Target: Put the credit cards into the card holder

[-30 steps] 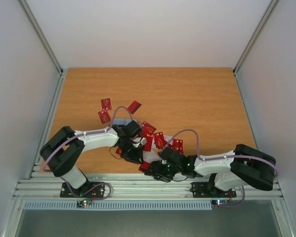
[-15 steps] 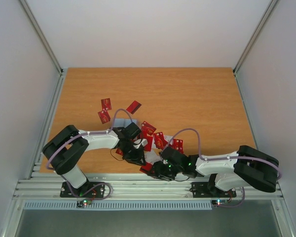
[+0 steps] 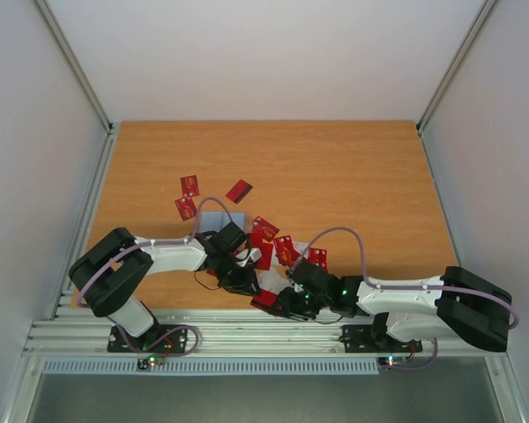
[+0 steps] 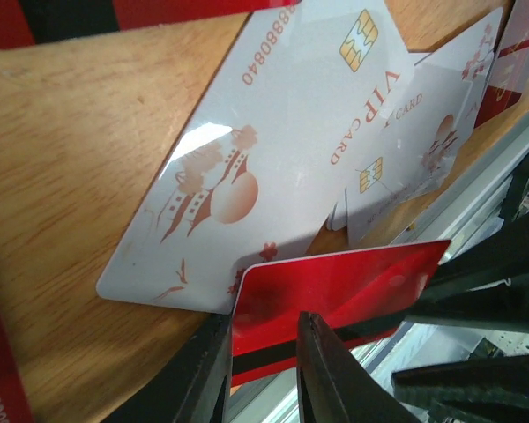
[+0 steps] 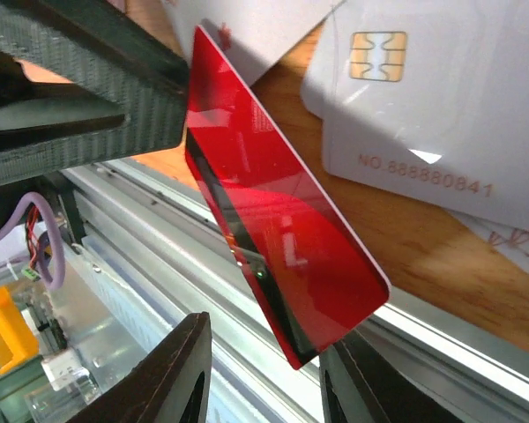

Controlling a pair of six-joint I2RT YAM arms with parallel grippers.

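The left arm (image 3: 167,251) and right arm (image 3: 406,295) stretch low and inward, their wrists almost meeting. The left gripper (image 3: 240,280) pinches one end of a red credit card (image 4: 335,286) between close-set fingers. Facing it, the right gripper (image 3: 280,304) straddles the card's other end, its jaws apart.
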